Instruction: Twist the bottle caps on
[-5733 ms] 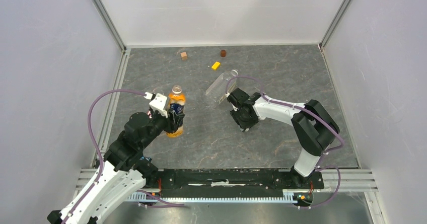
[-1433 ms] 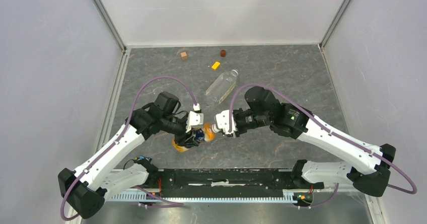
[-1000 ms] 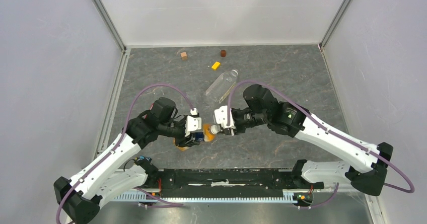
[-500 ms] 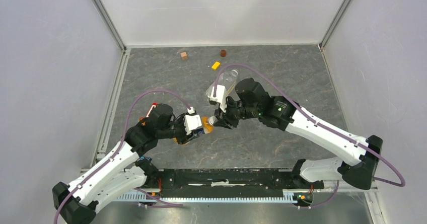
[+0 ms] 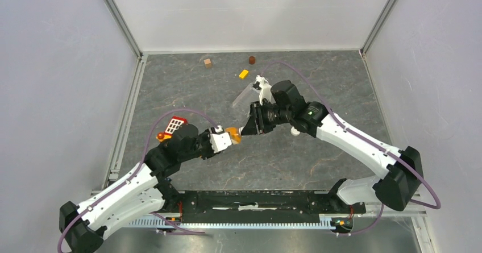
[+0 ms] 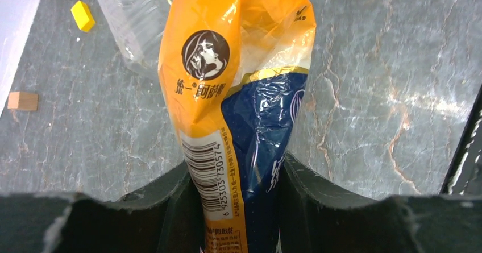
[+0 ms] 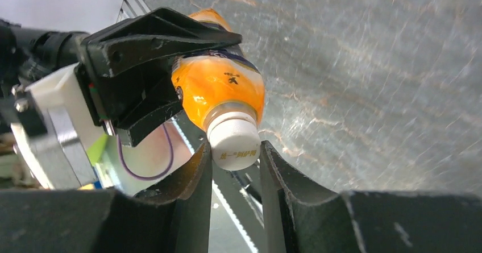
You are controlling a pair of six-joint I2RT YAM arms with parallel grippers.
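My left gripper [image 5: 219, 141] is shut on the small orange bottle with the dark blue label [image 5: 231, 134] and holds it above the table, neck pointing right. In the left wrist view the bottle [image 6: 239, 94] sits squeezed between both fingers. A white cap [image 7: 234, 145] sits on the bottle's neck. My right gripper [image 7: 236, 156] is shut on that cap, one finger on each side. The clear bottle [image 5: 244, 95] lies on the table behind, partly hidden by the right arm; it also shows in the left wrist view [image 6: 136, 25]. A small white round piece [image 5: 294, 131] lies by the right forearm.
A wooden cube [image 5: 208, 63], a small dark brown cylinder [image 5: 252, 59] and a yellow block [image 5: 244, 74] lie near the back wall. Walls close in the table on three sides. The black rail with the arm bases [image 5: 256, 200] runs along the near edge.
The right gripper has moved up and the left one down, with the orange bottle held between them. The right wrist has turned, its camera swinging round over the clear bottle.
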